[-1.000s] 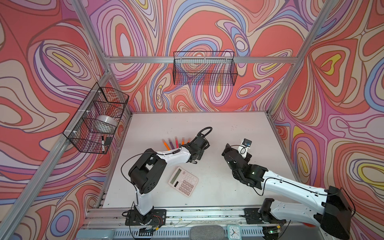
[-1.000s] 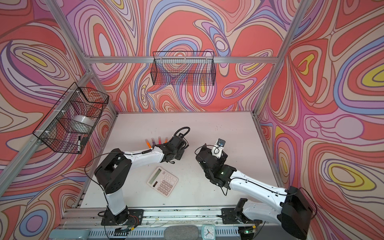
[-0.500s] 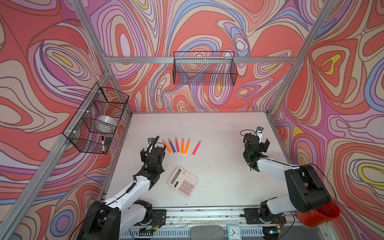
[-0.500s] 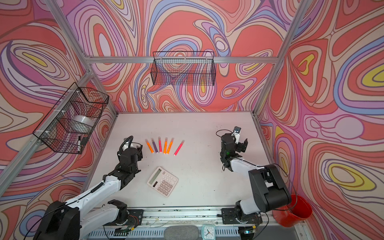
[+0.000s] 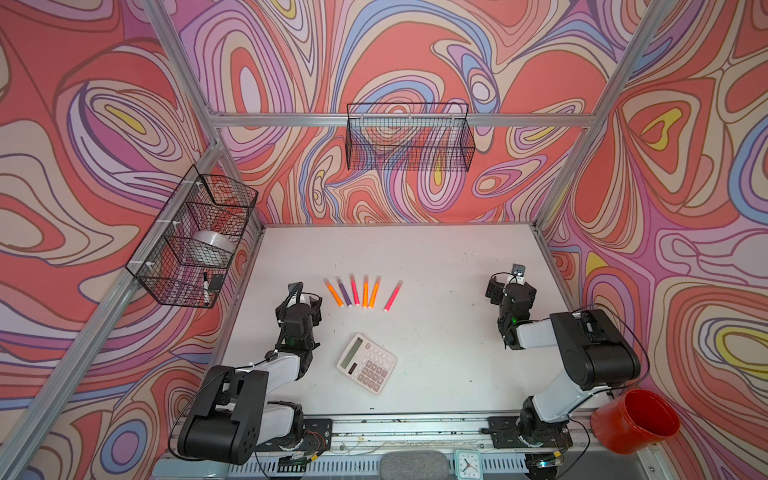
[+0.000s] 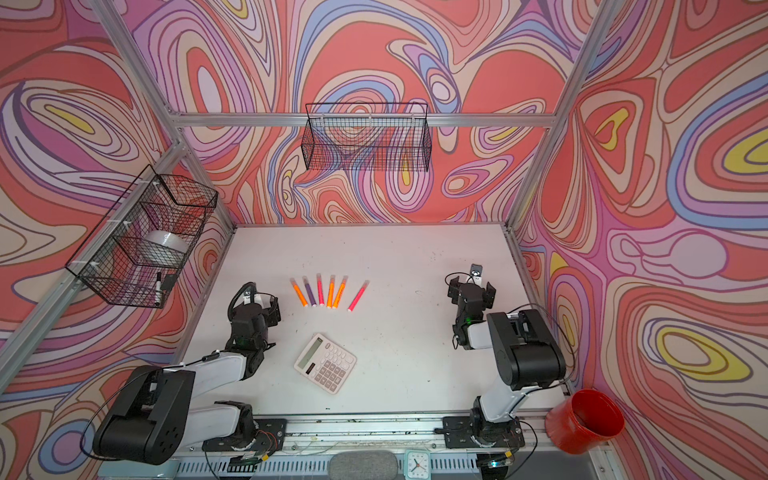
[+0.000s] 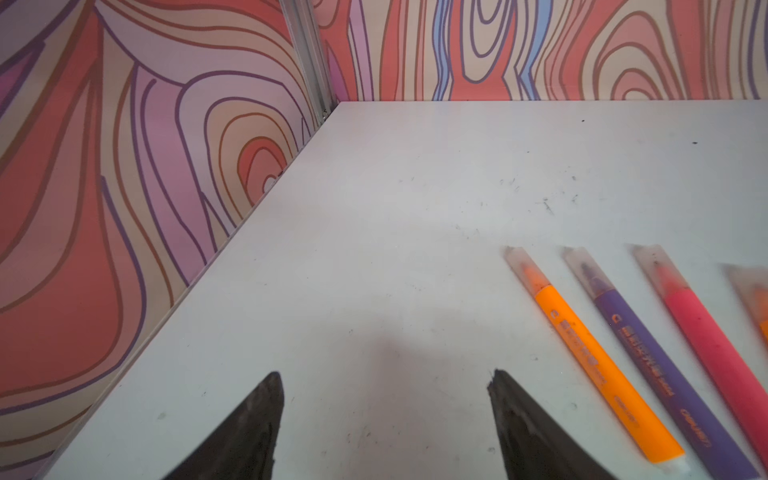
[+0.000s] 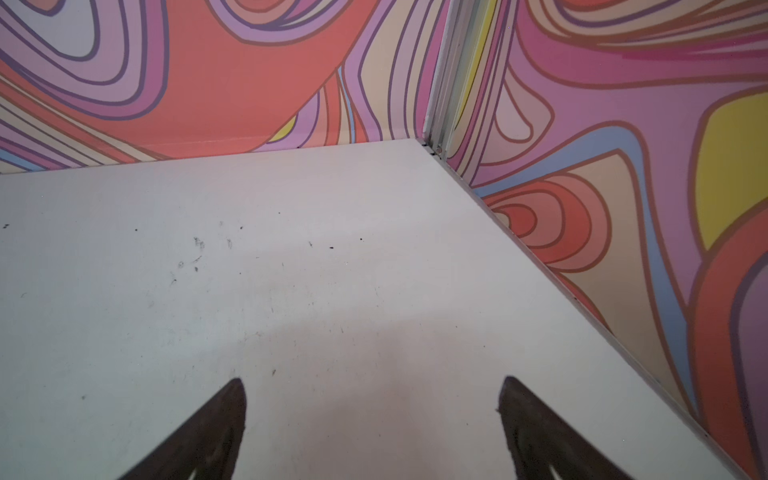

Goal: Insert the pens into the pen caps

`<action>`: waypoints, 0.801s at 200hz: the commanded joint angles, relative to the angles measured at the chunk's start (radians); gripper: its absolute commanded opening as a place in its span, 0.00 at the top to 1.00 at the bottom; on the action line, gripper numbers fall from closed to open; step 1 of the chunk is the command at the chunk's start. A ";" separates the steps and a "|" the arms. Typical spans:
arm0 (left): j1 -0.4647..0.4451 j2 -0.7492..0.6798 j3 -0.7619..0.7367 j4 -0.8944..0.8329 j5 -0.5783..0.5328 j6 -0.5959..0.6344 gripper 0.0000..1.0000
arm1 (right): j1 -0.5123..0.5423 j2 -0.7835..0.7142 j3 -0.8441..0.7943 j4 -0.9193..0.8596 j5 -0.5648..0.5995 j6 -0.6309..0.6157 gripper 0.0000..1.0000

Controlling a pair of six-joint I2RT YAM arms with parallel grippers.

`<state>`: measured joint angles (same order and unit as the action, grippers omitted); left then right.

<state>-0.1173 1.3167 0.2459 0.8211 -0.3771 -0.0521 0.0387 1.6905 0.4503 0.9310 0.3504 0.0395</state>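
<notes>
Several pens lie side by side in a fan on the white table [image 5: 436, 257], in both top views: orange [image 5: 335, 294], purple [image 5: 345, 294], pink [image 5: 354, 290], two more orange, and a pink one [image 5: 392, 296] set apart at the right. Each wears a pale translucent pen cap [image 7: 524, 266] over its far tip; the purple pen [image 7: 665, 374] and pink pen [image 7: 715, 340] show theirs too. My left gripper [image 5: 306, 298] [image 7: 386, 380] stands open and empty just left of the row. At the right side, far from the pens, my right gripper [image 5: 510, 286] [image 8: 374, 380] is open over bare table.
A calculator [image 5: 365, 363] lies in front of the pens. A wire basket [image 5: 195, 241] on the left wall holds a tape roll and a black-and-white marker [image 5: 205, 286]. Another wire basket [image 5: 409, 137] hangs on the back wall. A red bucket [image 5: 636, 419] stands off the front right corner.
Both arms have pulled back from the middle to their own sides. The left gripper, which reached over the row, now sits left of it, leaving the whole row uncovered.
</notes>
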 commanded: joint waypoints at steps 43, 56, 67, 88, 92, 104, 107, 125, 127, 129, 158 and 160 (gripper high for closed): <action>0.146 0.231 0.003 0.316 0.275 -0.039 0.18 | -0.023 0.021 0.002 0.061 -0.137 0.015 0.02; 0.151 0.200 0.058 0.152 0.305 -0.038 0.09 | -0.023 0.022 0.001 0.064 -0.136 0.016 0.02; 0.148 0.212 0.095 0.114 0.317 -0.028 0.00 | -0.022 0.018 0.002 0.053 -0.139 0.016 0.02; 0.136 0.210 0.103 0.088 0.300 -0.022 0.00 | -0.022 0.021 0.002 0.062 -0.136 0.016 0.02; 0.136 0.210 0.102 0.095 0.300 -0.021 0.00 | -0.022 0.021 0.001 0.062 -0.137 0.016 0.02; 0.136 0.219 0.090 0.134 0.304 -0.017 0.00 | -0.023 0.020 0.001 0.062 -0.136 0.017 0.02; 0.136 0.218 0.091 0.131 0.307 -0.018 0.00 | -0.022 0.020 0.001 0.061 -0.137 0.017 0.02; 0.135 0.218 0.108 0.099 0.328 -0.009 0.00 | -0.022 0.020 0.002 0.060 -0.137 0.016 0.02; 0.136 0.218 0.108 0.100 0.331 -0.008 0.00 | -0.022 0.020 0.002 0.060 -0.137 0.017 0.02; 0.135 0.218 0.108 0.101 0.333 -0.008 0.00 | -0.022 0.022 0.003 0.060 -0.137 0.016 0.02; 0.134 0.218 0.108 0.097 0.333 -0.007 0.00 | -0.021 0.023 0.011 0.045 -0.142 0.013 0.02; 0.134 0.218 0.107 0.098 0.333 -0.007 0.00 | -0.022 0.024 0.011 0.045 -0.141 0.011 0.02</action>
<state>0.0204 1.5291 0.3405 0.9165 -0.0658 -0.0772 0.0189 1.7039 0.4503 0.9779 0.2188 0.0463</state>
